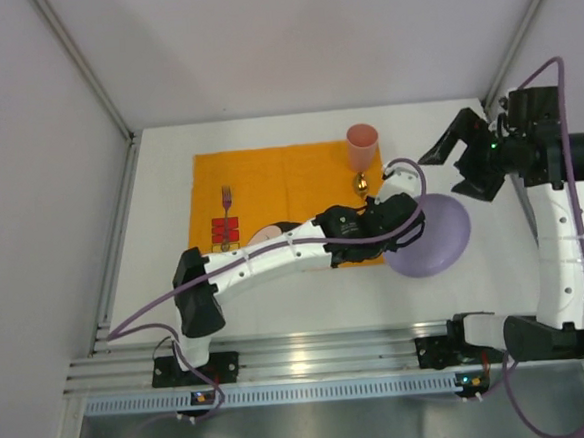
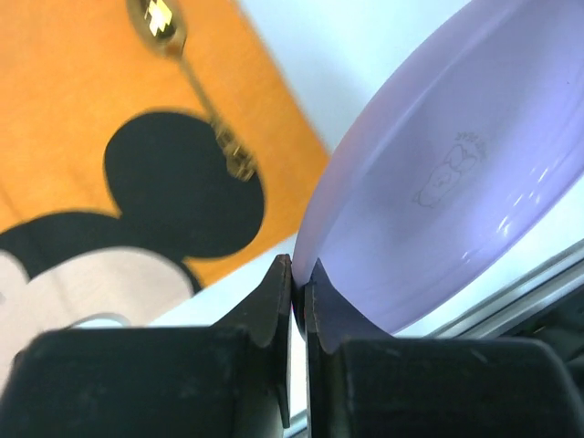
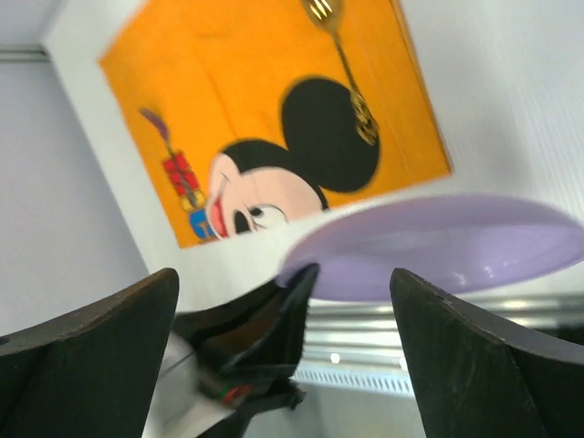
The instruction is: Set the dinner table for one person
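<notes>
Dinner table (image 1: pixel 278 300) — one plate (image 1: pixel 439 239), one cup (image 1: pixel 362 146), one fork (image 1: pixel 227 205); left gripper (image 2: pixel 298 287) pinching plate, right gripper (image 3: pixel 285 283) spread wide.

1 white table (image 1: pixel 161 208), 1 orange Mickey Mouse placemat (image 1: pixel 269 180), 1 lilac plate (image 1: pixel 438 234), 1 pink cup (image 1: pixel 362 146), 1 gold spoon (image 1: pixel 362 182), 1 fork (image 1: pixel 225 198), 2 robot arms (left arm (image 1: pixel 265 256), right arm (image 1: pixel 565 250)), 2 hands (left hand (image 2: pixel 298 269), right hand (image 3: pixel 283 274))

the white dinner table (image 1: pixel 358 300) carries one orange placemat (image 1: pixel 269 180), lying flat, its right edge just beside the left claw (image 1: pixel 408 228).
</notes>
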